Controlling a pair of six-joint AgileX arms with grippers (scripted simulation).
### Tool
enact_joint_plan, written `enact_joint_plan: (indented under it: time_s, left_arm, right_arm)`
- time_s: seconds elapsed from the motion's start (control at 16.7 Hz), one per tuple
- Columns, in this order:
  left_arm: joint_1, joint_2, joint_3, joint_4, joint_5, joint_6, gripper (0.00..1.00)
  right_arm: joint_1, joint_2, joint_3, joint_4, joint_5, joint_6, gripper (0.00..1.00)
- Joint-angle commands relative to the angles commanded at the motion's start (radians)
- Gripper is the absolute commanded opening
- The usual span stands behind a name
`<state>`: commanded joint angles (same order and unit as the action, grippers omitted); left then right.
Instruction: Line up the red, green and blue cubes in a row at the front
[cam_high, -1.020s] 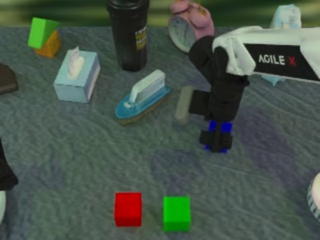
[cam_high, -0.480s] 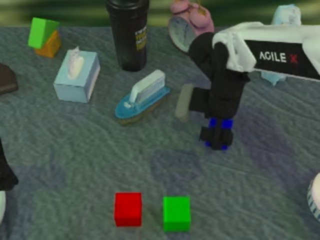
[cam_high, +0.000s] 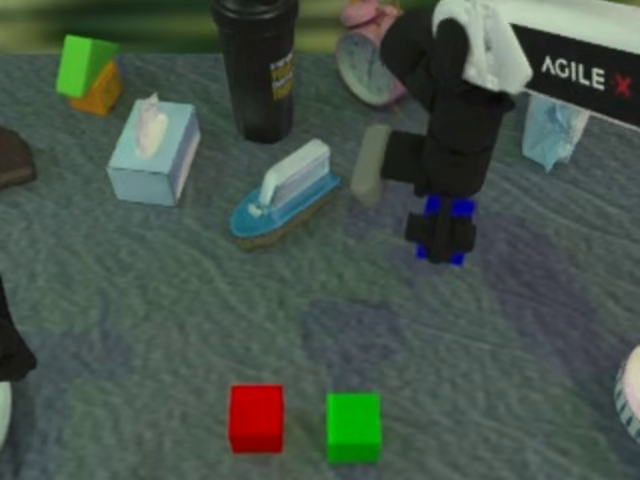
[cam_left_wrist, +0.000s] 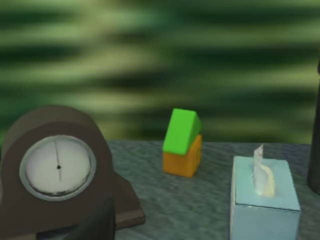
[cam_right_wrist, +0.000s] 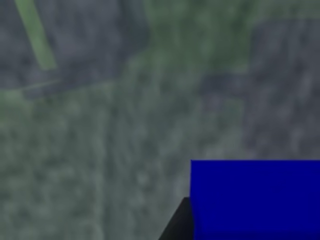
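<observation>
right hand (cam_high: 441, 240) | points down over mid-table | grips blue cube (cam_right_wrist: 255, 199)

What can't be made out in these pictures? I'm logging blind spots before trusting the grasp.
- Blue cube: top view, mostly covered by the right claw; right wrist view, cut off by the frame edge.
- Left claw: only a dark finger shows at the bottom of the left wrist view, and a dark part of the left arm at the top view's left edge.
- Pink alarm clock: top view, partly behind the right arm.

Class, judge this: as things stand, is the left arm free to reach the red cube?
Probably yes: the red cube stands apart from the green cube with open cloth towards the left arm, parked at the left edge.
</observation>
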<state>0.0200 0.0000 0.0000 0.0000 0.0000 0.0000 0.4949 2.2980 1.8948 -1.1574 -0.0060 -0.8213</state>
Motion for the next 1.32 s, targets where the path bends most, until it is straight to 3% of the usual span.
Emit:
enact_joint_plan:
  time_s: [0.36,0.96,1.32]
  left_arm:
    - [0.000,0.000,0.000,0.000,0.000,0.000,1.00]
    - [0.000,0.000,0.000,0.000,0.000,0.000,1.00]
    - [0.000,0.000,0.000,0.000,0.000,0.000,1.00]
  right_arm:
    - [0.013,-0.030,-0.040,0.013,0.000,0.005,0.00]
    - [0.247,-0.434,-0.598,0.141,-0.003,0.039,0.00]
    - [0.299,-0.524,-0.693,0.172,-0.003,0.046,0.00]
